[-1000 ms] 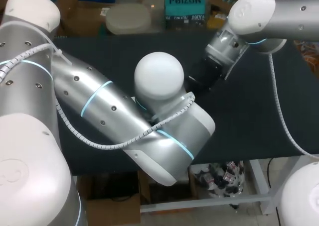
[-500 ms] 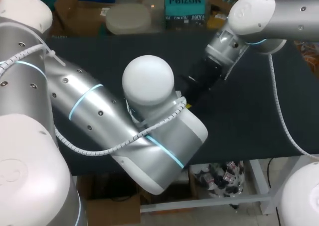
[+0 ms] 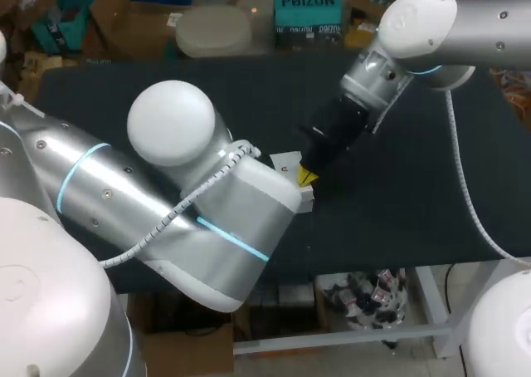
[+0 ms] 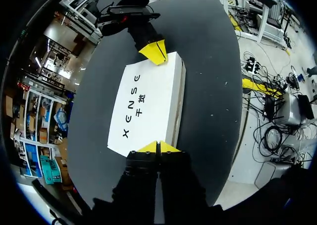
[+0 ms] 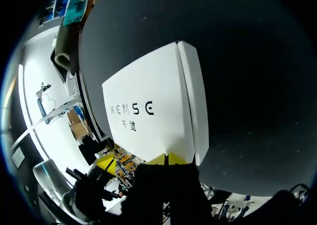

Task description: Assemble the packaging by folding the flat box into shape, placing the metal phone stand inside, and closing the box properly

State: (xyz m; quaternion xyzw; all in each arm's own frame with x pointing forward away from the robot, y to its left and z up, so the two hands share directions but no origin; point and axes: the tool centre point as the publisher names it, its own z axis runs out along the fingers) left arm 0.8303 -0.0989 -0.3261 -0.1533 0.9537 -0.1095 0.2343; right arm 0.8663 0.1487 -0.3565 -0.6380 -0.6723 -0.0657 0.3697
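A table [image 3: 406,227] with a plain, matte black top, seen in all three views.

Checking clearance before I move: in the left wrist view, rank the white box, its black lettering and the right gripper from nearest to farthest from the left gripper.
1. white box: its near edge is at the left gripper tips.
2. black lettering: mid-lid, ahead.
3. right gripper: at the box's far edge.
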